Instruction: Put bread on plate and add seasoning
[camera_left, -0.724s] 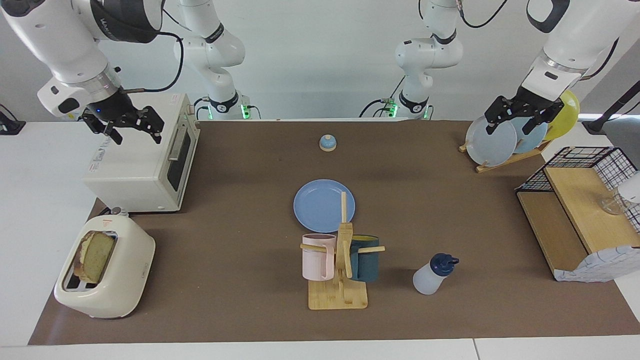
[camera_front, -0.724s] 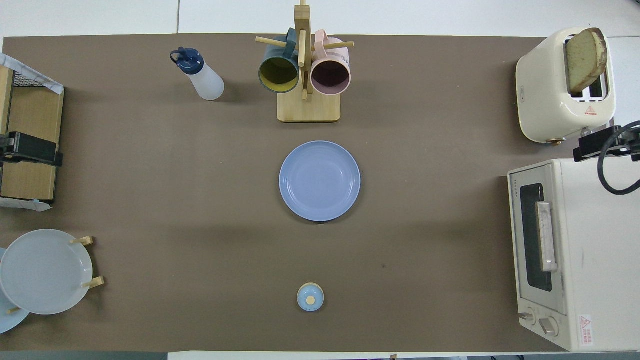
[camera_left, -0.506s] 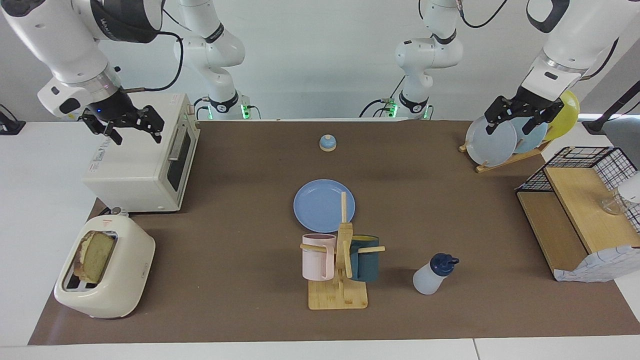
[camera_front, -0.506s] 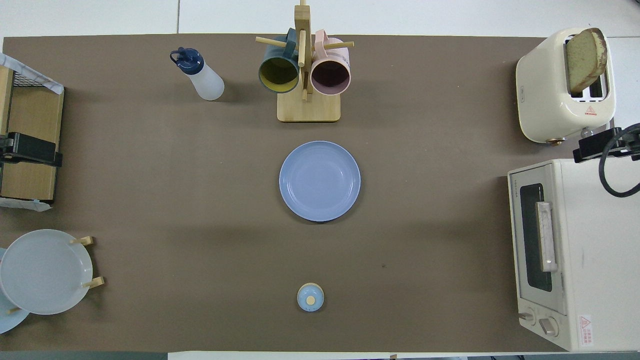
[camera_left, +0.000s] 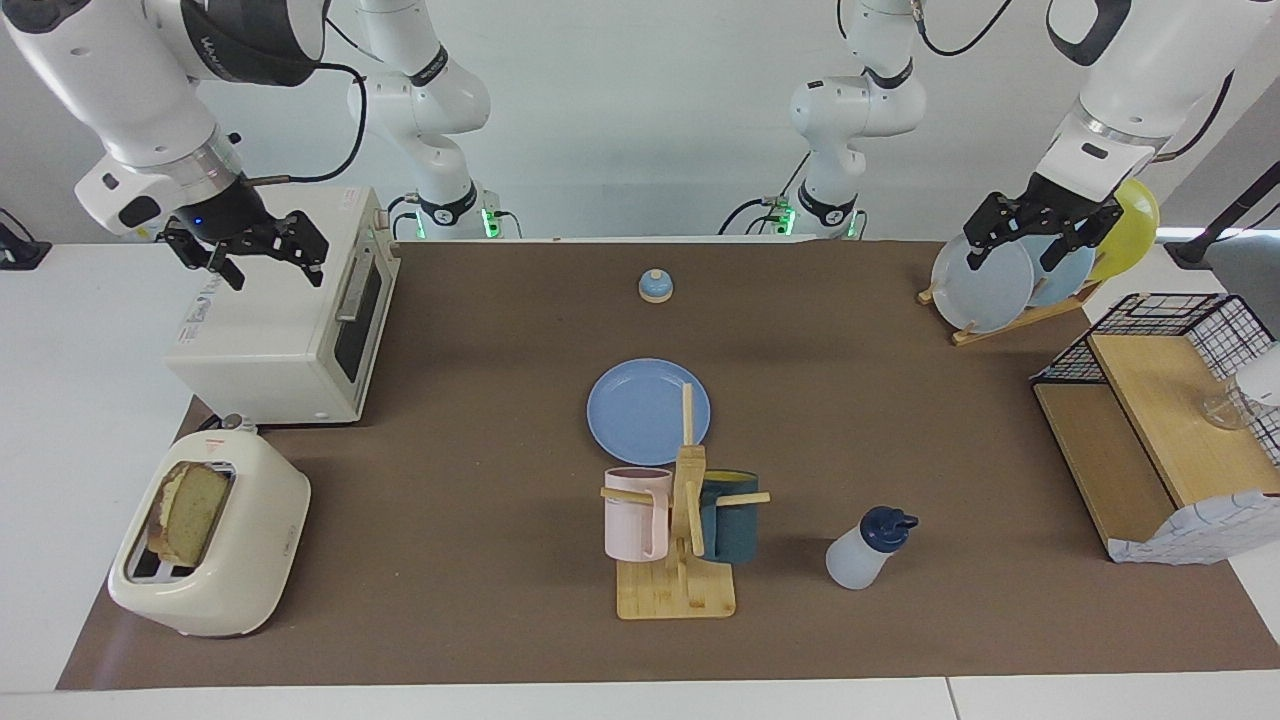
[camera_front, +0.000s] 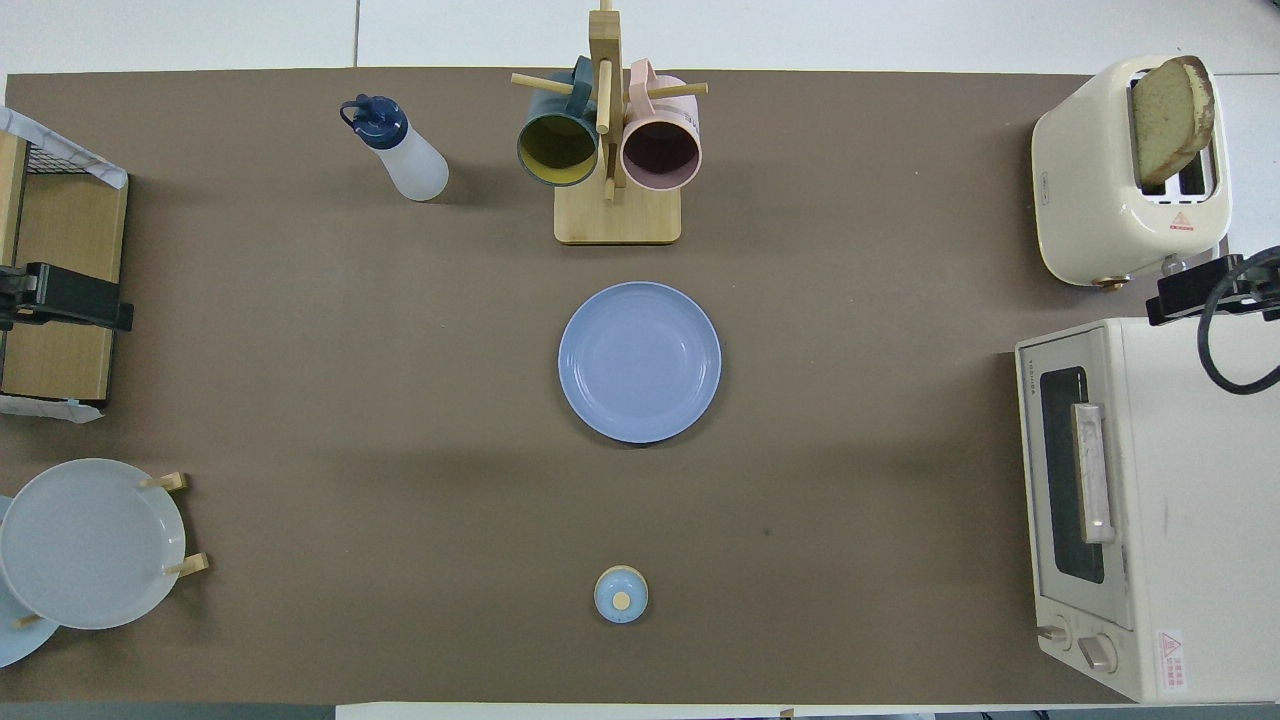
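The bread (camera_left: 190, 512) stands in the toaster (camera_left: 215, 535) slot, the plate (camera_left: 648, 411) lies bare mid-table and the seasoning (camera_left: 865, 548) waits beside the mug rack (camera_left: 680, 530), since the right claw (camera_left: 262, 255) and left claw (camera_left: 1028, 235) hang open and empty, nothing started.

Desk (camera_left: 480, 420) covering: matt brown, smooth, paper-like. Plate (camera_left: 640, 410): smooth periwinkle, soft sheen. Bread (camera_left: 190, 512): rough, porous crumb, darker crust. Toaster (camera_left: 235, 560): glossy cream shell. Oven (camera_left: 270, 330): matt off-white casing, dark glass door. Seasoning (camera_left: 860, 555): translucent white plastic, dark navy cap. Mug stand (camera_left: 680, 580): pale unfinished wood; pink mug (camera_left: 632, 515) and teal mug (camera_left: 730, 520) matt. Shelf (camera_left: 1150, 420): light wood with black wire mesh.
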